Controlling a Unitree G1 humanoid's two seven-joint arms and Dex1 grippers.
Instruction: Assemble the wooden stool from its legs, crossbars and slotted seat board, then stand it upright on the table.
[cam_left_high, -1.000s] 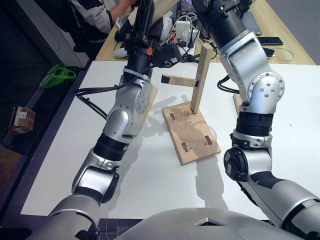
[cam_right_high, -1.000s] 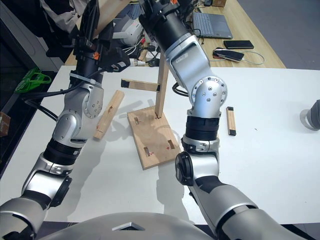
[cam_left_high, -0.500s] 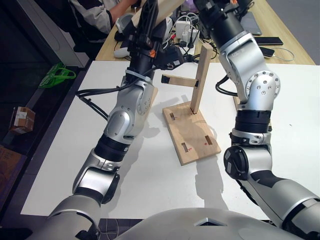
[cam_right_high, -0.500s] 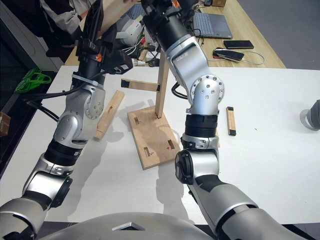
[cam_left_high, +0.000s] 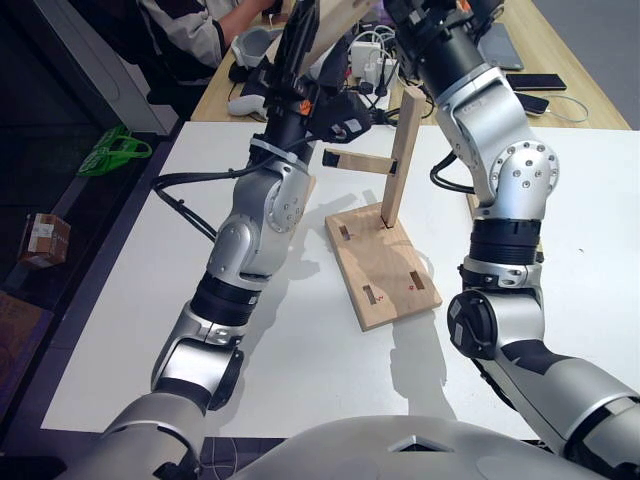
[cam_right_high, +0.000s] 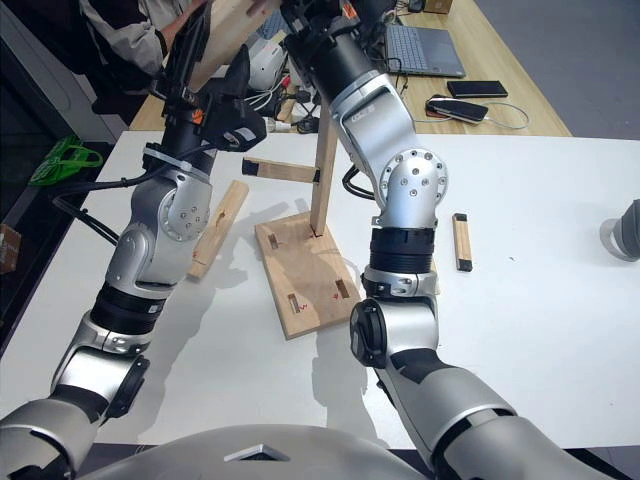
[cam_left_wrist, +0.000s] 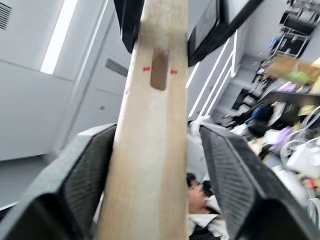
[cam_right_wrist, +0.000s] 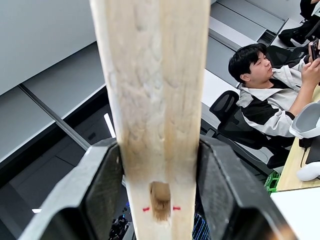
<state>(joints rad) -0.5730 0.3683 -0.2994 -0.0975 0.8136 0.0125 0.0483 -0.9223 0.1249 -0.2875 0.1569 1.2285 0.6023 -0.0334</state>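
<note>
The slotted seat board (cam_left_high: 385, 268) lies flat on the white table (cam_left_high: 560, 250). One leg (cam_left_high: 398, 150) stands upright in it, with a crossbar (cam_left_high: 358, 160) sticking out sideways to the left. High above the table's far edge, my left gripper (cam_left_high: 297, 45) is opening around another wooden leg (cam_right_high: 232, 28), its fingers (cam_left_wrist: 85, 190) flanking it. My right gripper (cam_right_wrist: 160, 200) is shut on a leg (cam_right_wrist: 155, 100) with a red-marked slot, apparently the same leg. A spare leg (cam_right_high: 220, 225) lies under my left arm. A short crossbar (cam_right_high: 461, 242) lies at the right.
Behind the table stands a wooden desk (cam_right_high: 520, 60) with a laptop (cam_right_high: 425, 45), a phone (cam_right_high: 465, 90) and tangled cables. A grey object (cam_right_high: 625, 230) sits at the table's right edge. The table's near half is bare white surface.
My left arm has swung slightly to the right with the leg, closer to my right arm. The board and upright leg have not moved.
</note>
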